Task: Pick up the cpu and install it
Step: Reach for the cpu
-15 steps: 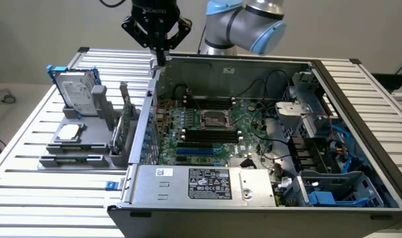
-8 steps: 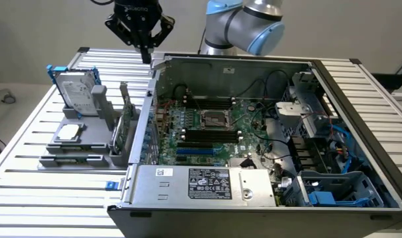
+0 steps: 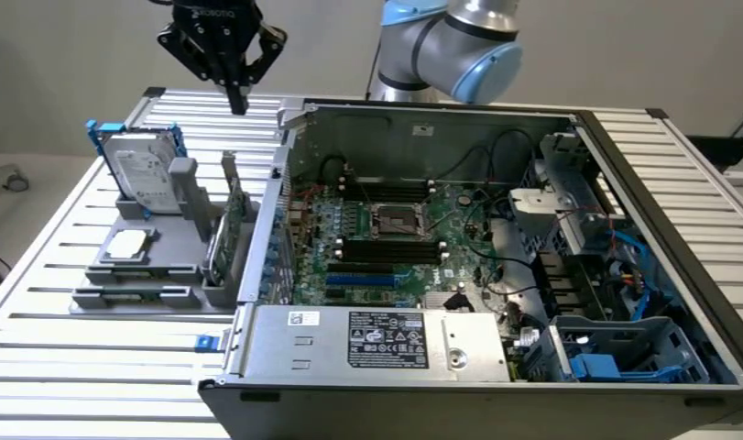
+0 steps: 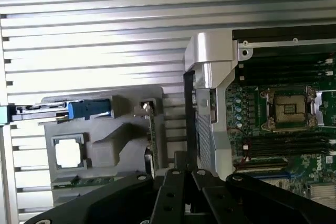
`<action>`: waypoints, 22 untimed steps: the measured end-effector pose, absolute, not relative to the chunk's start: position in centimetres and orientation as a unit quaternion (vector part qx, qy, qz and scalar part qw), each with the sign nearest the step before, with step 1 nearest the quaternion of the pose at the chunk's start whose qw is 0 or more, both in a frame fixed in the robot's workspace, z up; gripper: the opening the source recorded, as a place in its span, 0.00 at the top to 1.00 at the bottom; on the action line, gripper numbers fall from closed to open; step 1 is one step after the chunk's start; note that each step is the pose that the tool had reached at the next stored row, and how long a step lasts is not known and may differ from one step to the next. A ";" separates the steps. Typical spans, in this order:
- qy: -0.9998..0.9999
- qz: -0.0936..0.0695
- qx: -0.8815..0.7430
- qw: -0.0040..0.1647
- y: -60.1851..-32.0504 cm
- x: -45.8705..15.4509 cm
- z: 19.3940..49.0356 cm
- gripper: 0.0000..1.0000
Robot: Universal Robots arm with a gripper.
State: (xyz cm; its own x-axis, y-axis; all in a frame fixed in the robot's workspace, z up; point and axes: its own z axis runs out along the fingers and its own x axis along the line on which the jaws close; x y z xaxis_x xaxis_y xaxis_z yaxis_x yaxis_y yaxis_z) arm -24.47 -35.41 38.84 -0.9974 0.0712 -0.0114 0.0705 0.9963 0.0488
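Cpu [image 3: 126, 243]: one, in grey holder [image 3: 163, 273]; one hand [image 3: 238, 107], closed

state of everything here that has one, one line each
gripper, shut, empty, above the table
cpu, lying flat in the grey holder, not picked up
cpu socket, empty
computer case, side open, board exposed
hard drive, standing upright in the grey holder

Count: 1 cpu [image 3: 128, 242], 1 hard drive [image 3: 143, 170], 1 holder [image 3: 163, 272], 1 case [image 3: 408, 128], 1 socket [image 3: 395, 220], 1 PSU [image 3: 384, 344], 1 table [image 3: 78, 353], 1 arm [image 3: 451, 46], 1 gripper [image 3: 238, 103]. Memory sticks: can't count.
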 end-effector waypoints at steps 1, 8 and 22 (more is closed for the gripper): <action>0.999 0.024 0.035 0.006 -35.3 -24.9 38.8 0.89; 0.999 0.024 0.036 0.004 -35.0 -28.1 38.8 0.89; 0.999 0.025 0.036 -0.004 -34.4 -34.4 38.7 0.89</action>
